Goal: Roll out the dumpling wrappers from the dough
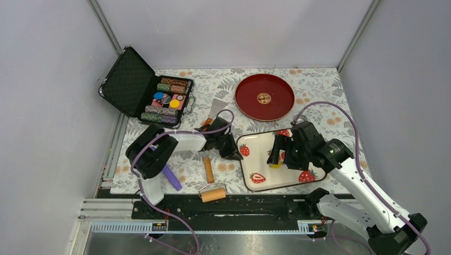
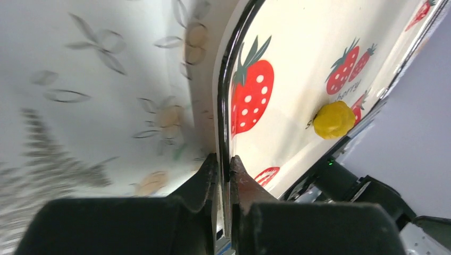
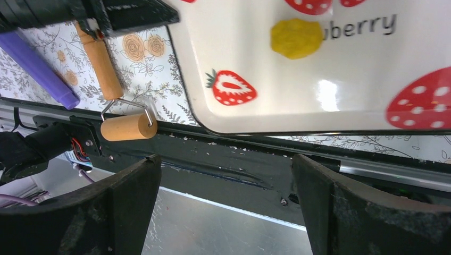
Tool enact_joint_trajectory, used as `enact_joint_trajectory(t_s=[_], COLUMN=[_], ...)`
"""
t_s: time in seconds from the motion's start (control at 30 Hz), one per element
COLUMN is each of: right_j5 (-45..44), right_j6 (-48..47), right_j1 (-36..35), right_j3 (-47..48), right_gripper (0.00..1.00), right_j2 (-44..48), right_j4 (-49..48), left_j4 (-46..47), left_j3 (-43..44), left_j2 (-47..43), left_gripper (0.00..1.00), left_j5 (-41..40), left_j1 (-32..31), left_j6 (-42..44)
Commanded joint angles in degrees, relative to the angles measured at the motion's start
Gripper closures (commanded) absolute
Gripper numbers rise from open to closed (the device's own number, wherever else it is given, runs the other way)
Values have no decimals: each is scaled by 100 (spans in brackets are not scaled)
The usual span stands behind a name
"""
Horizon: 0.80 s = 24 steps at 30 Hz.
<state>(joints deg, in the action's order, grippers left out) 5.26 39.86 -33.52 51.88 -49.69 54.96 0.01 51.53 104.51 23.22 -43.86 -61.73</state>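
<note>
A small yellow lump of dough (image 1: pixel 275 165) (image 2: pixel 333 119) (image 3: pixel 296 38) lies on the strawberry-print tray (image 1: pixel 260 156) (image 3: pixel 340 90), near its front middle. My left gripper (image 1: pixel 234 154) (image 2: pixel 224 164) is shut on the tray's left rim (image 2: pixel 226 106), with the thin edge pinched between the jaws. Over the tray hangs my right gripper (image 1: pixel 277 151) (image 3: pixel 226 175), open well above the dough with nothing between its fingers. The dumpling wrappers are out of view.
A wooden roller (image 1: pixel 213 194) (image 3: pixel 126 126) with a wooden handle (image 1: pixel 209 169) and a purple tool (image 1: pixel 171 177) lie left of the tray. A red plate (image 1: pixel 264 97), a scraper (image 1: pixel 217 109) and an open poker-chip case (image 1: pixel 143 87) are at the back.
</note>
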Motion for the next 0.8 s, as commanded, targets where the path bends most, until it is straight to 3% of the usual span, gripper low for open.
enact_joint_trajectory(t_s=[0.0,0.27,0.67,0.7,0.77], right_j5=[63,80,136,134,142], right_j6=[-101,-145,-143,-137,-136], right_j1=[29,30,30,34,35], right_j3=[220,232,221,226,223], right_gripper=[1,0,0,0,0], right_j2=[-53,-149,-244,-249,-252], right_j4=[-39,-40,-126,-124,-121], left_j4=[-1449,-2505,-2454,-2395,-2335], left_j3=[333,527,323,288,251], left_j2=[-166,-104,-332,-373,-560], left_gripper=[100,100,100,94,71], left_j5=[402,694,598,614,621], left_j1=[474,1347,1474,1476,1475], left_j6=[1835,3053,2930,2893,2825])
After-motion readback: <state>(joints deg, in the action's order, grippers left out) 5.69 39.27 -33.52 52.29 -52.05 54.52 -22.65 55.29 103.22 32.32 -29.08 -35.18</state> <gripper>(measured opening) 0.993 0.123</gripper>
